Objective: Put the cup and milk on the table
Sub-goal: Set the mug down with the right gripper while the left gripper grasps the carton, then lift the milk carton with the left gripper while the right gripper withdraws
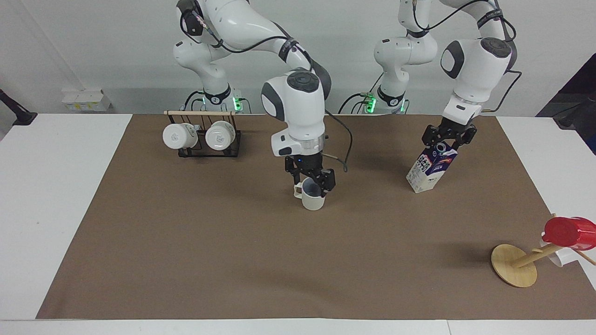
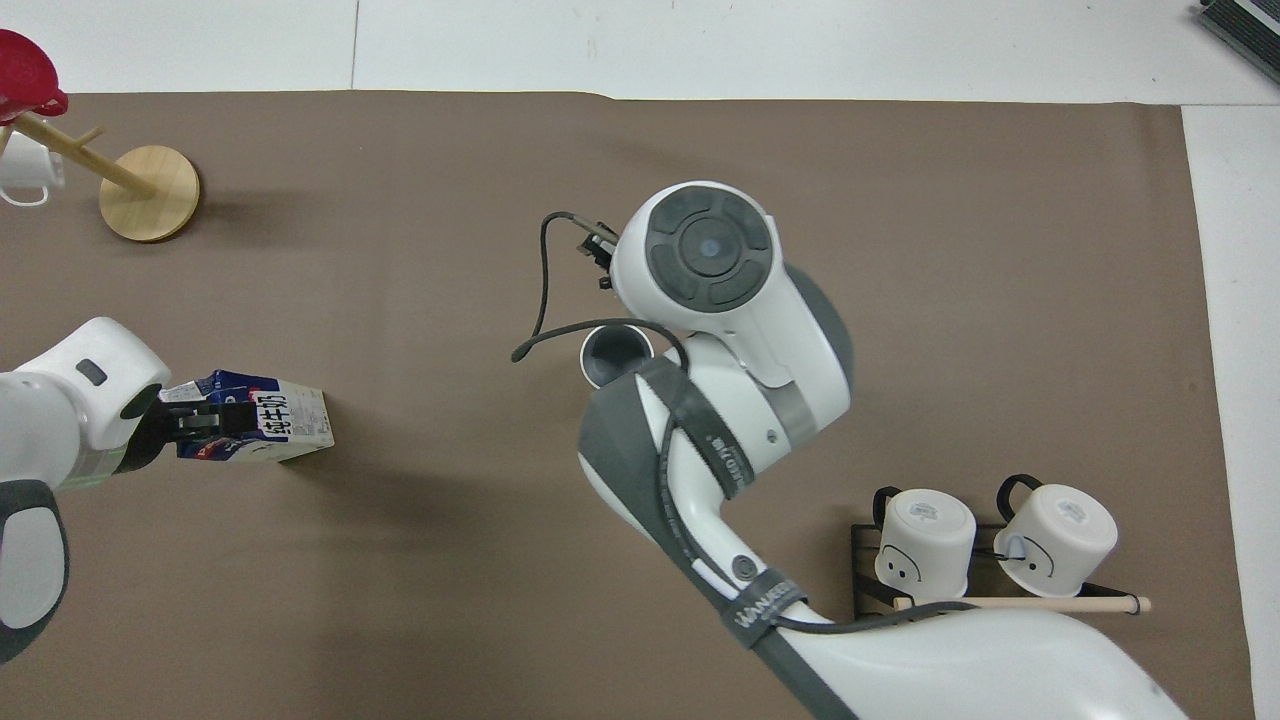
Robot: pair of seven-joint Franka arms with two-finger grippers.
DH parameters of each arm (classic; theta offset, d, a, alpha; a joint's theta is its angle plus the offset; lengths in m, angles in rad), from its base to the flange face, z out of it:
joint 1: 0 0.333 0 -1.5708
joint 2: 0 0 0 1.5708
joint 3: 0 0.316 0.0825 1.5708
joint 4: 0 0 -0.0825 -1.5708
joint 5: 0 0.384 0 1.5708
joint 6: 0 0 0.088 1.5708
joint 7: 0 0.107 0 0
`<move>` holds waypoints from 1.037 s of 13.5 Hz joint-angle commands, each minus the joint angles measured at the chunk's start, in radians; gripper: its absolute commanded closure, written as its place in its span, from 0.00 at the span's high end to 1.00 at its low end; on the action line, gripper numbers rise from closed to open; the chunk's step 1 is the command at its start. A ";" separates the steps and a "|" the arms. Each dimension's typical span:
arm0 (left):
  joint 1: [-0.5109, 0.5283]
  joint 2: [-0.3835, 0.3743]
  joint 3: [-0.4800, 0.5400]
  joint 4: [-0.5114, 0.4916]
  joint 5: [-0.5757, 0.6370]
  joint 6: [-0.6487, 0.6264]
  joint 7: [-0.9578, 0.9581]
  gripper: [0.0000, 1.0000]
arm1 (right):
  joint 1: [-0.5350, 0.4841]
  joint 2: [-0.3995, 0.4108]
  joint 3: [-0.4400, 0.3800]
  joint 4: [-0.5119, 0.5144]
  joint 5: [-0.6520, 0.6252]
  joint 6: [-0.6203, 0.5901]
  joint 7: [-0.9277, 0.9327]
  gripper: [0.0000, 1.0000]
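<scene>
Now right tool [image 1: 311, 178] hangs released just above cup [image 1: 312, 195] standing mid-table [image 1: 28, 195]; left tool [image 1: 448, 136] is closing around top of milk [image 1: 431, 168], carton standing upright.

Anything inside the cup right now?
Nothing visible: the cup stands on the brown sheet showing a bare grey-blue inside. The right gripper hangs open just over its rim, hiding part of the rim and inside. The left gripper is at the milk.
</scene>
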 commanded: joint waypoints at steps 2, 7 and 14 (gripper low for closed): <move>-0.012 0.000 0.009 -0.011 0.025 0.036 -0.022 0.64 | -0.135 -0.151 0.011 -0.087 0.005 -0.119 -0.203 1.00; -0.016 0.009 0.009 -0.001 0.023 0.019 -0.042 0.48 | -0.339 -0.309 0.011 -0.226 0.007 -0.139 -0.565 1.00; -0.266 0.173 0.000 0.242 0.023 0.024 -0.404 0.46 | -0.505 -0.392 0.010 -0.143 0.009 -0.344 -0.918 1.00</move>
